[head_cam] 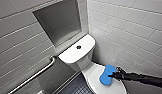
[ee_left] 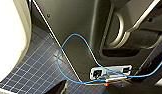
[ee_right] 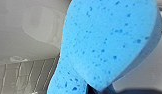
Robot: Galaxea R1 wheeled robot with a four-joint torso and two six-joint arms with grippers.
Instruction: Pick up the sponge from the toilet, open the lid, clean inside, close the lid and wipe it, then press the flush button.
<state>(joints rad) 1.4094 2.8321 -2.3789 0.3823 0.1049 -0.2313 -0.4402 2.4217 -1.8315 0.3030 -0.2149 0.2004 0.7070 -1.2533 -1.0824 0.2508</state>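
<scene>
Sponge (head_cam: pixel 106 74) clamped between right fingers (head_cam: pixel 112 75), over the closed lid (head_cam: pixel 95 73) of the toilet (head_cam: pixel 72 53)

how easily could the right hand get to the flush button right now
Probably easily: the button sits bare on the tank top, with nothing between it and the right hand, which holds the sponge over the lid.

Floor and toilet, as I see them from the head camera: the dark tiled floor (head_cam: pixel 75 88) carries the white toilet (head_cam: pixel 76 54). Its closed lid (head_cam: pixel 93 75) bears the blue sponge (head_cam: pixel 107 74), and the tank top (head_cam: pixel 69 55) holds a round button (head_cam: pixel 78 47).
</scene>
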